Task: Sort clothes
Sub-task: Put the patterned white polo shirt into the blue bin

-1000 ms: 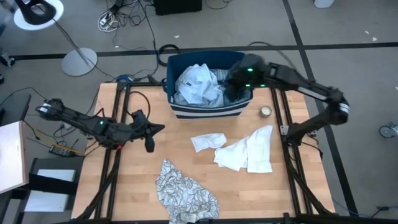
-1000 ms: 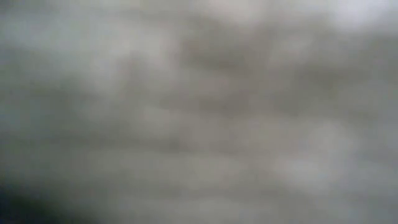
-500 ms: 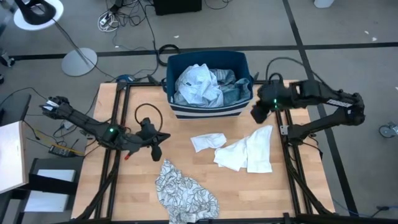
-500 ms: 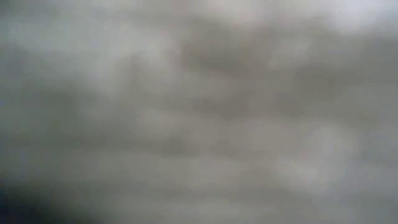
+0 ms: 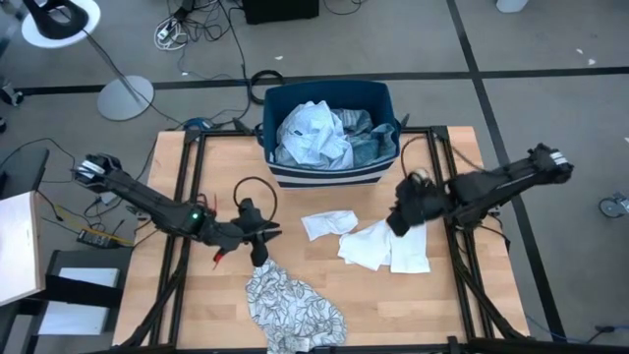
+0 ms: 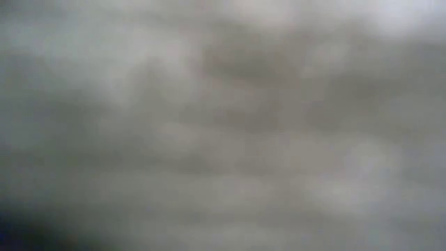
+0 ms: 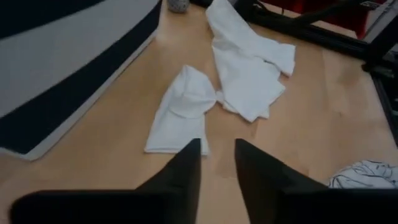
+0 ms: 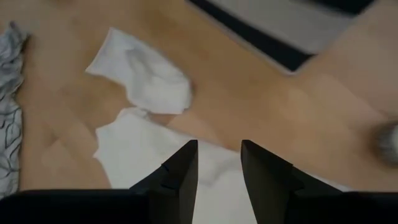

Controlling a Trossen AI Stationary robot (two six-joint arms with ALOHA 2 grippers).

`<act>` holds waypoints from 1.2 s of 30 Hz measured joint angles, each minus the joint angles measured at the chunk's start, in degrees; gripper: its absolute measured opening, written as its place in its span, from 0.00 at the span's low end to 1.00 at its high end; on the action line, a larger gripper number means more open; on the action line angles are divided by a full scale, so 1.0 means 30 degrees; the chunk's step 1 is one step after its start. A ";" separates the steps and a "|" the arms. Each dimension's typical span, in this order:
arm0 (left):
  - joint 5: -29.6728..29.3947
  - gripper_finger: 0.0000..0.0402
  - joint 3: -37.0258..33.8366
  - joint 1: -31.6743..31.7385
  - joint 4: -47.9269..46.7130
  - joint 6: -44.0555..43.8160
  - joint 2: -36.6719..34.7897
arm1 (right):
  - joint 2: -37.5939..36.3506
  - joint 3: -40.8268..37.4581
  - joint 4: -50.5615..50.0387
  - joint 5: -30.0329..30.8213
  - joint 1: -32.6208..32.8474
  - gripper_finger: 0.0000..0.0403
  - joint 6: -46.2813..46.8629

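Clothes are split between bin and table: the dark blue bin (image 5: 329, 138) at the far edge holds a pale heap, while a small white piece (image 5: 327, 223), a larger white garment (image 5: 390, 241) and the leaf-print garment (image 5: 293, 305) at the near edge lie on bare wood with open board between the white pieces and the leaf print. The left gripper (image 5: 259, 246) hangs over the leaf print's top edge, fingers narrowly parted, empty. The right gripper (image 5: 402, 218) has swung from the bin down over the larger white garment, fingers slightly apart, holding nothing.
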 joint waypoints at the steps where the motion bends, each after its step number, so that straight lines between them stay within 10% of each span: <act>1: 0.0152 0.28 0.0000 0.0003 0.0368 0.0019 0.0226 | 0.0087 -0.0542 0.0799 0.0151 0.0460 0.30 0.0018; 9: 0.3393 0.37 0.1156 -0.0858 0.3518 0.0166 0.2211 | 0.0812 -0.3583 0.6264 0.1295 0.3430 0.30 0.1336; 26: 0.2051 0.32 1.2016 -0.3890 -0.5950 -0.2291 1.0745 | 0.1428 -0.4412 0.9147 0.2407 0.7361 0.30 0.3517; 36: 0.3313 0.32 1.3879 -0.4788 -0.6574 -0.4611 1.4961 | 0.2110 -0.4412 1.0438 0.2991 0.9389 0.30 0.4845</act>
